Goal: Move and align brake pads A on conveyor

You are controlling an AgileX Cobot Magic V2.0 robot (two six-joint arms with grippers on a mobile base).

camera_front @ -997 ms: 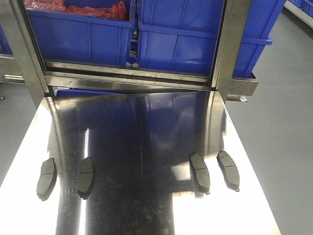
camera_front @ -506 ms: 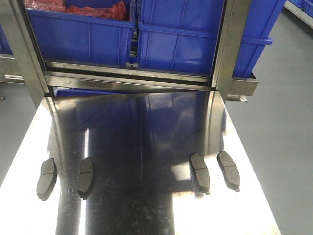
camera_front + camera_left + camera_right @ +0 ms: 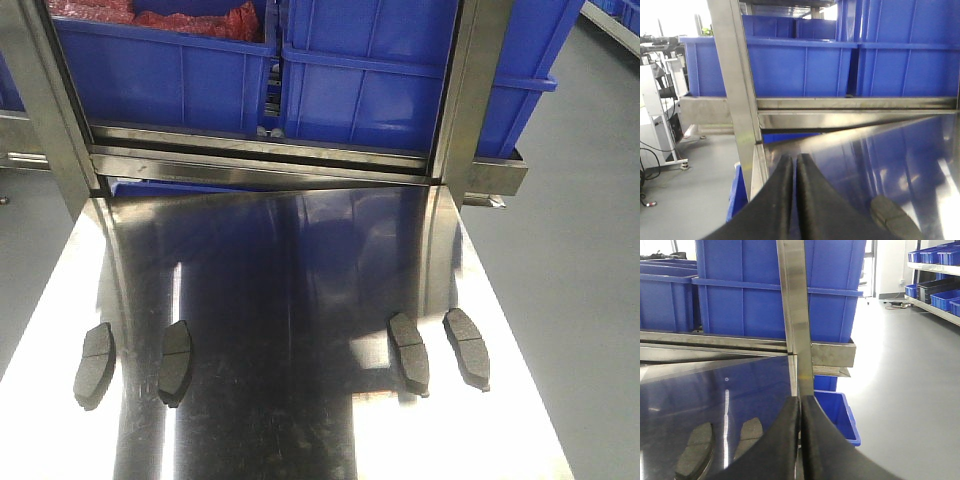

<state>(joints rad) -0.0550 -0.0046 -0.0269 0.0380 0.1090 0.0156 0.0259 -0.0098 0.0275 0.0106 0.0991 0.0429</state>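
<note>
Brake pads A: four are lying on the shiny steel desk [image 3: 300, 290] toward its near edge, gritty faces up: the far-left pad [image 3: 95, 365], inner-left pad [image 3: 175, 362], inner-right pad [image 3: 409, 353] and far-right pad [image 3: 467, 348].
Grouping: two are sitting by the left edge and two by the right edge. The pads in each pair are lying side by side without touching, and a wide bare stretch of desk is separating the pairs.
Long axes: all are running roughly from near edge to far edge. In the front view the left pair's far ends are leaning right and the right pair's are leaning left, so the four are not lying parallel.
Left pincer [image 3: 794, 160]: its fingers are closing to a thin slit and gripping nothing. It is hanging about the desk's left edge, with one pad showing low and to its right, inboard.
Right pincer [image 3: 800, 402]: its fingers are pressing almost together, also empty. It is hanging about the right edge, with two pads showing low and to its left, inboard.
Conveyor: no dark belt is showing in any view, so its direction from the pads cannot be told.
Nearer arm: judging by position, the left arm is sitting closer to the left pair and the right arm to the right pair.
Coming move: each pincer is likely needing to open, swing inboard and come down across a pad's short width.
Beyond the far edge: blue bins [image 3: 370, 80] are standing on a steel frame.
</note>
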